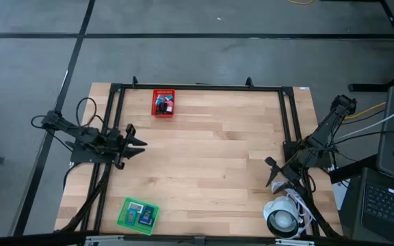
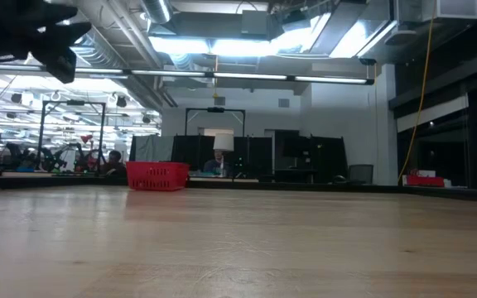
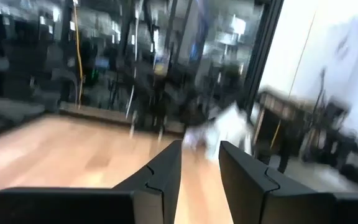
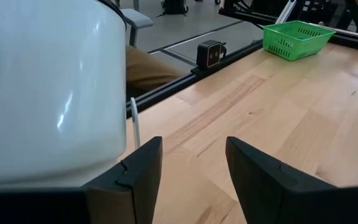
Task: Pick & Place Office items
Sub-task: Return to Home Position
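Floor [image 1: 183, 41]: grey concrete, crossed by dark lines, visible on all sides of the wooden table [image 1: 211, 164]. Ceiling [image 2: 247, 16]: open, with exposed ducts and pipes. Bright strip lights [image 2: 222, 45] sit over the far middle of the hall. A yellow cable [image 2: 425, 74] hangs at the right. Dark partitions [image 2: 305, 157] stand along the far side. A laptop [image 1: 388, 205] lies beyond the table's near right corner.
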Available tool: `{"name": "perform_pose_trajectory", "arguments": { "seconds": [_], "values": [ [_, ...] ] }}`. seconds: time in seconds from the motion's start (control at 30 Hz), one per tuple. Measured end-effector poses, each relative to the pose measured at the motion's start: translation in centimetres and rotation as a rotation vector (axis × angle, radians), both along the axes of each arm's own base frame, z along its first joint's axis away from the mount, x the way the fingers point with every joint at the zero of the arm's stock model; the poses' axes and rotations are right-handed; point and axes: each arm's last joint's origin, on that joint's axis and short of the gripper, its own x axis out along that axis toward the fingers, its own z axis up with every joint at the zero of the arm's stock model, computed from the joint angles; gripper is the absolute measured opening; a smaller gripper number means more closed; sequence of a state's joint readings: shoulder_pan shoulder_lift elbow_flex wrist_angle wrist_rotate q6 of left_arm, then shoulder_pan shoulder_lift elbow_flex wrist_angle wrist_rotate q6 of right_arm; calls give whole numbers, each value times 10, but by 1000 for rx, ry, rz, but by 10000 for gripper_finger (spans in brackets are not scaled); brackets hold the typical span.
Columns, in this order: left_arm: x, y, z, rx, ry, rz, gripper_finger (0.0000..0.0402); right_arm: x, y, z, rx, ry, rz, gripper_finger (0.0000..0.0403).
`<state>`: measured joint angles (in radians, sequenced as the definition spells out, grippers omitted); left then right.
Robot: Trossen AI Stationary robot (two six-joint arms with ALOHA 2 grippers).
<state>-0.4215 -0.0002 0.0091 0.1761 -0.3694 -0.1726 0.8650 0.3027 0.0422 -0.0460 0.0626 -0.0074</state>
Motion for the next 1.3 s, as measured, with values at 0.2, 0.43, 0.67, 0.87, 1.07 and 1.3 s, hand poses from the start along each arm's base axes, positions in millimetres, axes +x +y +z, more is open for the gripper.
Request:
{"name": "perform_pose_trajectory", "arguments": {
  "seconds": [0.2,0.43,0.67,0.87,1.07,1.3],
  "values": [
    [1,-4,-12,58,117,-53,100,0,0,0,0,0,0,183],
    [1,-6,-13,72,123,-135,104,0,0,0,23,23,-10,183],
    [1,-7,-14,80,129,-179,101,0,0,0,52,53,-23,183],
    [2,-6,-14,83,130,-200,100,0,0,0,50,52,-23,183],
    [2,-6,-14,83,131,-201,99,0,0,0,67,69,-31,183],
    [2,-6,-14,84,132,-201,104,0,0,0,67,69,-31,183]
  ]
}}
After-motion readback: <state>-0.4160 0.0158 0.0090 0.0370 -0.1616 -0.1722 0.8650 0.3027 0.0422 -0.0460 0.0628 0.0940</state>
